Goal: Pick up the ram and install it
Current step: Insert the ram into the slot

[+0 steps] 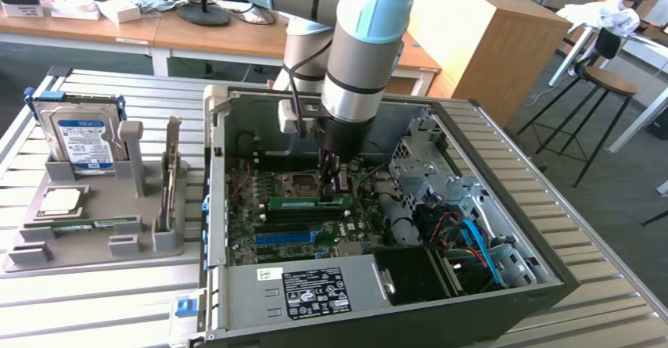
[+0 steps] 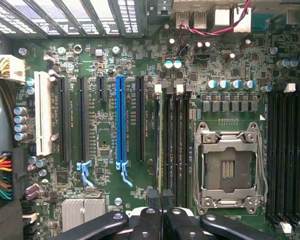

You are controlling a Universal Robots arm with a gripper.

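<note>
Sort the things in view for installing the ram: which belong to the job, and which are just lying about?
Job in hand: ram; end effector, shut on it; black memory slots; motherboard.
Lying about: hard drive; card on edge; grey holder tray; stool.

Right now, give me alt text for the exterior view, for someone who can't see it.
A robot arm reaches down into an open computer case, its jaws shut on a green ram stick at the motherboard. On the exterior view's left, a grey holder on the table carries a hard drive and an upright card.
</note>
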